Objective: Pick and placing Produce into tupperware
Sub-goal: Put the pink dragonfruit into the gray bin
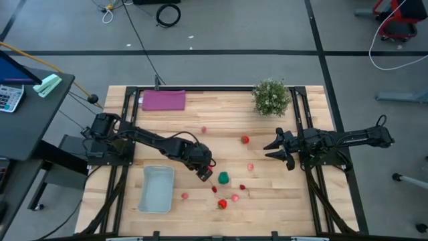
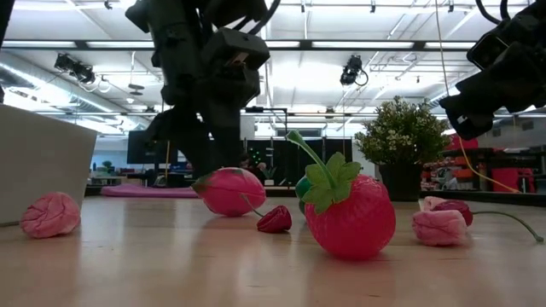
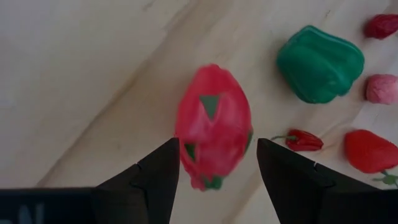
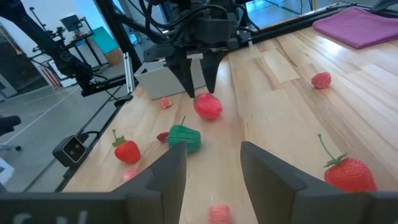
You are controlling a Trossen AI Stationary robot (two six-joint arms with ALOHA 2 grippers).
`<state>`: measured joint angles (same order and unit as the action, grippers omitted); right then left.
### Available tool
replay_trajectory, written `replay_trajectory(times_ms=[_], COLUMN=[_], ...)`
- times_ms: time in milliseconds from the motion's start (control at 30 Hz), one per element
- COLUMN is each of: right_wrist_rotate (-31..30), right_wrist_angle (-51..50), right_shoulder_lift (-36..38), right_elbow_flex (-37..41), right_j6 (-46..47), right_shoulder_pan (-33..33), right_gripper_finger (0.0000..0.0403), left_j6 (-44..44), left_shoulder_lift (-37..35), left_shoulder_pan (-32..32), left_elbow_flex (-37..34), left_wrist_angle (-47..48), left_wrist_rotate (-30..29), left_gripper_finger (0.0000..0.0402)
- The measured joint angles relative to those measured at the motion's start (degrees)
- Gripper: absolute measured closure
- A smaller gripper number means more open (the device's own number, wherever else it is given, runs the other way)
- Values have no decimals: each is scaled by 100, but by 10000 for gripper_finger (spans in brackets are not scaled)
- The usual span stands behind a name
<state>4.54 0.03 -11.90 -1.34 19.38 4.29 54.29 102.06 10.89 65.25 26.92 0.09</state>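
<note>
A pink-red toy fruit with green spots point(image 3: 212, 127) lies on the wooden table, left of a green toy pepper point(image 3: 320, 62). My left gripper point(image 3: 217, 162) is open and points down just above the fruit, one finger on either side of it; it also shows in the high view point(image 1: 204, 173) and the right wrist view point(image 4: 199, 74). The pale tupperware point(image 1: 156, 189) stands empty at the near left. Other small red and pink produce lies around: a strawberry point(image 1: 222, 203), a chili point(image 3: 303, 140), pink pieces point(image 1: 184, 195). My right gripper point(image 1: 273, 148) is open and empty at the table's right.
A bushy potted plant point(image 1: 271, 97) stands at the far right and a purple sheet point(image 1: 163, 100) lies at the far left. More toy pieces lie mid-table: a strawberry point(image 1: 245, 139) and pink pieces point(image 1: 204, 130), point(image 1: 251, 167). Black frame rails run along the table's sides.
</note>
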Motion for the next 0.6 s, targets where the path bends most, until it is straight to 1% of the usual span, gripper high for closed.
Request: replay_trajectory(times_ms=[200, 333, 600], right_wrist_rotate=[0, 0, 0], right_wrist_angle=[-2, -2, -2], right_shoulder_lift=[0, -1, -2], right_elbow_flex=[0, 0, 0], right_j6=[1, 1, 0], right_shoulder_pan=[0, -2, -2], right_gripper_finger=[243, 243, 243], left_j6=[-286, -529, -1019], left_shoulder_lift=[202, 452, 539], left_shoulder_pan=[-55, -59, -79], left_elbow_flex=[15, 44, 22], left_wrist_angle=[-63, -198, -742], left_wrist_rotate=[-88, 103, 186], left_gripper_finger=[182, 180, 178])
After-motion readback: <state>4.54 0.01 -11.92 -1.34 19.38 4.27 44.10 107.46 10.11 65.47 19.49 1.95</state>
